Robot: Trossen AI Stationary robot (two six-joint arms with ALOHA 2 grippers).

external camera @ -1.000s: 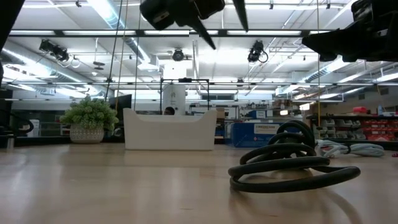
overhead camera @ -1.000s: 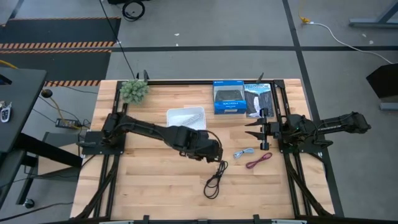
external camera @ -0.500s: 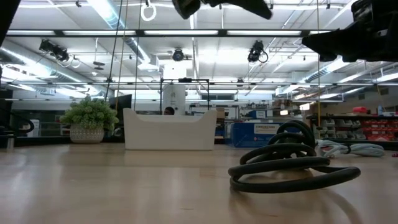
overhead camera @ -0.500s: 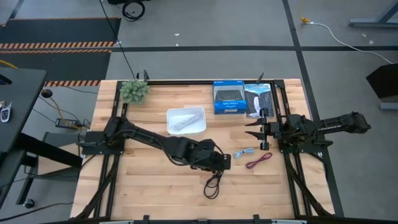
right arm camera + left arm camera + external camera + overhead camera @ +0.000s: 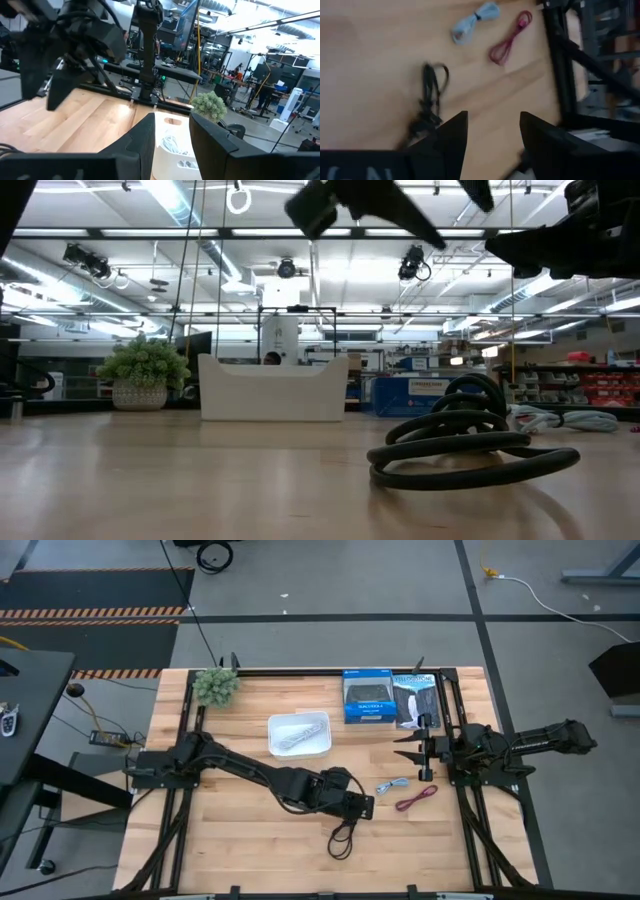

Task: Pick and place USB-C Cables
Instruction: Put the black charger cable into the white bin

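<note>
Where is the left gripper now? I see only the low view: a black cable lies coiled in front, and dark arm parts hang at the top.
Observer: From above, the left gripper is over the table's middle, just above the black cable.
Operator: Are its fingers open?
Observer: Yes. The left wrist view shows a clear gap between its fingers, with nothing held.
Operator: Which cables are already in the white bin?
Observer: Only the white cable lies in the white bin. The light blue-grey cable and the dark red cable lie on the wood near the right gripper, which waits open at the right edge.
</note>
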